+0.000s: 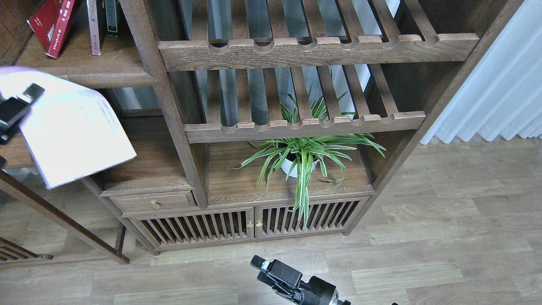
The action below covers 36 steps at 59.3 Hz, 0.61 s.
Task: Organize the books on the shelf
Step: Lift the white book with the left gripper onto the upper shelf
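1. Up at the far left edge of the view, our left gripper (15, 111) is clamped on the upper left corner of the pale book (72, 127), which hangs in the air, tilted, in front of the bookcase and just below the shelf (84, 78).
2. On that shelf two of the books are already in place: the maroon book (40, 19) and the red book (61, 25) lean together to the right, near the shelf's left end.
3. Right of them a thin pale-spined book (94, 25) and a dark-green book (111, 17) stand upright.
4. We judge the task about two thirds done: only the pale book is left to lift over the shelf's front lip and stand beside the others.
5. That book looks thin and soft-covered, lavender at its top fading to cream, with faint small print on the cover; its lower edge is free and may sag.
6. Our right gripper (271, 273) sits low over the floor holding nothing; whether its fingers are spread we cannot tell.
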Motion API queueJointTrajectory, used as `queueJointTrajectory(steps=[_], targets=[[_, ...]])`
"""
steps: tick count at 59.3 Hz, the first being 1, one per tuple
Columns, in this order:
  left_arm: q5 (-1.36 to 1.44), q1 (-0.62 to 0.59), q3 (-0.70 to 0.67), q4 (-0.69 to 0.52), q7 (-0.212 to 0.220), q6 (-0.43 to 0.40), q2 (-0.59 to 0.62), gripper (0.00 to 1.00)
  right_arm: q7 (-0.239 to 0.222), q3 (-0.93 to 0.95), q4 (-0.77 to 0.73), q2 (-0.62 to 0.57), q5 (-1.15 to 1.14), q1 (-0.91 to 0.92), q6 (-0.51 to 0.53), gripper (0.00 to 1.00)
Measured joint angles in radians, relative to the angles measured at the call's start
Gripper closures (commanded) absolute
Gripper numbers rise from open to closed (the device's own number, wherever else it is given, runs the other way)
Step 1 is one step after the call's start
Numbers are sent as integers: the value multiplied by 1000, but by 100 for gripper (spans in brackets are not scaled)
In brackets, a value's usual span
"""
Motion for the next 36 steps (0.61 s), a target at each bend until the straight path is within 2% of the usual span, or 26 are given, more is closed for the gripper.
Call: queueJointTrajectory(steps=[14, 30, 31, 36], targets=[[6, -217, 54, 62, 7, 0, 118, 99, 0, 7, -4, 0, -22, 0, 0, 1], [67, -515, 229, 167, 55, 1, 242, 96, 0, 9, -5, 0, -27, 0, 0, 1], [84, -569, 274, 180, 60, 1, 250, 96, 0, 13, -5, 0, -27, 0, 0, 1], [113, -656, 348, 207, 67, 1, 253, 96, 0, 21, -5, 0, -28, 0, 0, 1]])
